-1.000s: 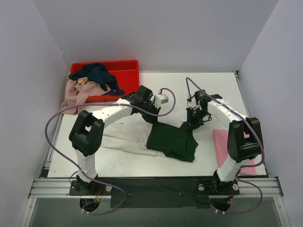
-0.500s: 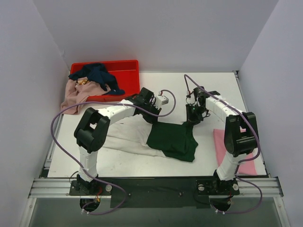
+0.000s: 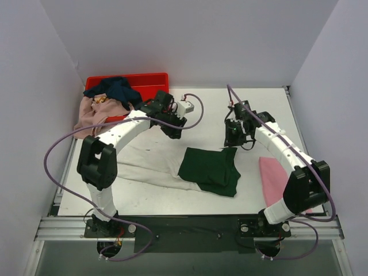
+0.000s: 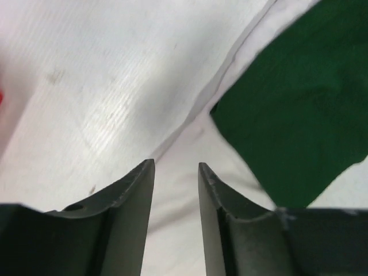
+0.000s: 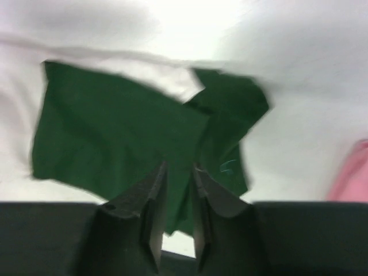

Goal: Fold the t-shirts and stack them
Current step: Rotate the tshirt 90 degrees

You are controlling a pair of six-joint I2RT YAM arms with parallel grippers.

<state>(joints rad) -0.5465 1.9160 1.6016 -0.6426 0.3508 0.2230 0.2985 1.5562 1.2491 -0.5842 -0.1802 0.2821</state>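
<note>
The white t-shirt with dark green back lies in the middle of the table, its green part (image 3: 208, 168) folded over the white part (image 3: 146, 164). My left gripper (image 3: 175, 131) hovers beyond its far edge, jaws open and empty; the left wrist view shows white cloth (image 4: 198, 138) and green cloth (image 4: 299, 109) beneath my left gripper (image 4: 176, 168). My right gripper (image 3: 232, 138) hangs above the green fold's far right corner. In its wrist view the jaws (image 5: 178, 169) stand slightly apart over the green cloth (image 5: 115, 132), gripping nothing. A folded bright pink t-shirt (image 3: 277, 179) lies at the right.
A red crate (image 3: 155, 80) at the back left holds a navy t-shirt (image 3: 118, 89), and a dusty pink one (image 3: 92, 112) spills over its edge. Purple cables loop from both arms. Grey walls enclose the table on three sides. The pink shirt's edge (image 5: 355, 172) shows in the right wrist view.
Both grippers have opened and let go of the green cloth. Both arms have drawn back toward the far side, the left one further; the green fold now lies flat.
</note>
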